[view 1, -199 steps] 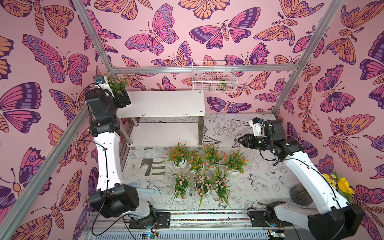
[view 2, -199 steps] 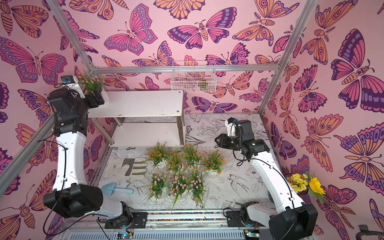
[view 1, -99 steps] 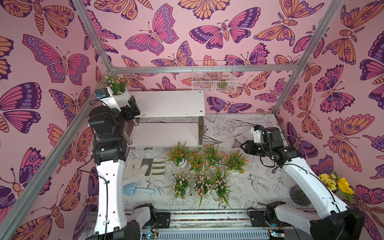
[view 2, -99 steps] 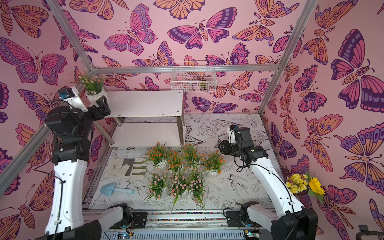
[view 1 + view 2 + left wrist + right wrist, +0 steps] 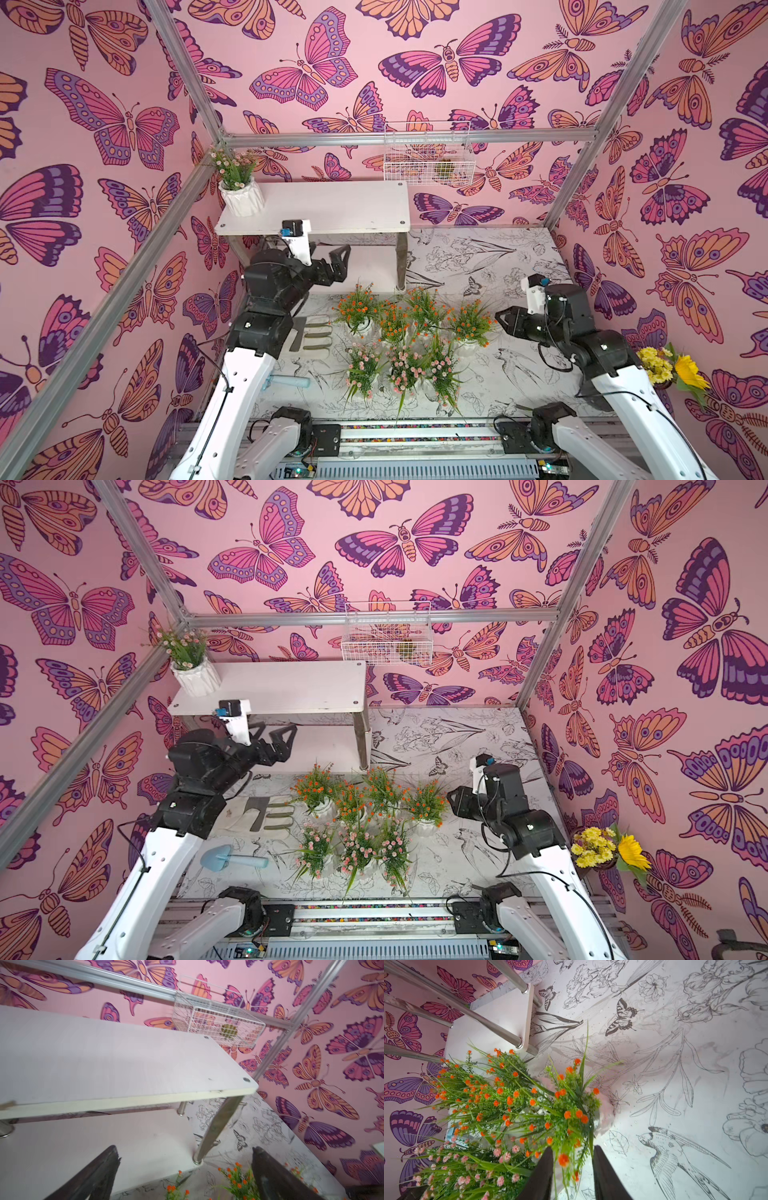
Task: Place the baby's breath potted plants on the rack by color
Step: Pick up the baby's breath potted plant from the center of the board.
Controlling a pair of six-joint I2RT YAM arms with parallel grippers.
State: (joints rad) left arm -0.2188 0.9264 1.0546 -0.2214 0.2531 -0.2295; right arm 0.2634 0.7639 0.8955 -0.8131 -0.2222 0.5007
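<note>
On the left end of the top board of the white rack (image 5: 324, 203) (image 5: 286, 683) stands one pink baby's breath plant (image 5: 239, 189) (image 5: 189, 663), on its own. My left gripper (image 5: 328, 259) (image 5: 272, 733) (image 5: 185, 1150) hangs open and empty in front of the lower board (image 5: 83, 1147). Several orange plants (image 5: 392, 318) (image 5: 353, 800) form a row on the table, with three pink ones (image 5: 405, 370) (image 5: 357, 850) in front. At the rightmost orange plant (image 5: 471, 324) (image 5: 566, 1105), my right gripper (image 5: 500, 318) (image 5: 451, 798) (image 5: 573, 1148) is part open, with loose sprigs beyond its fingers.
A white wire basket (image 5: 428, 153) hangs on the back wall. A garden glove (image 5: 316, 336) and a blue trowel (image 5: 232, 860) lie left of the plants. A yellow sunflower bunch (image 5: 673, 368) sits at the right wall. Metal frame posts (image 5: 582, 158) stand at the corners.
My left gripper moved away from the pink plant on the top board and drew back and down to the lower board. My right gripper dropped toward the rightmost orange plant.
</note>
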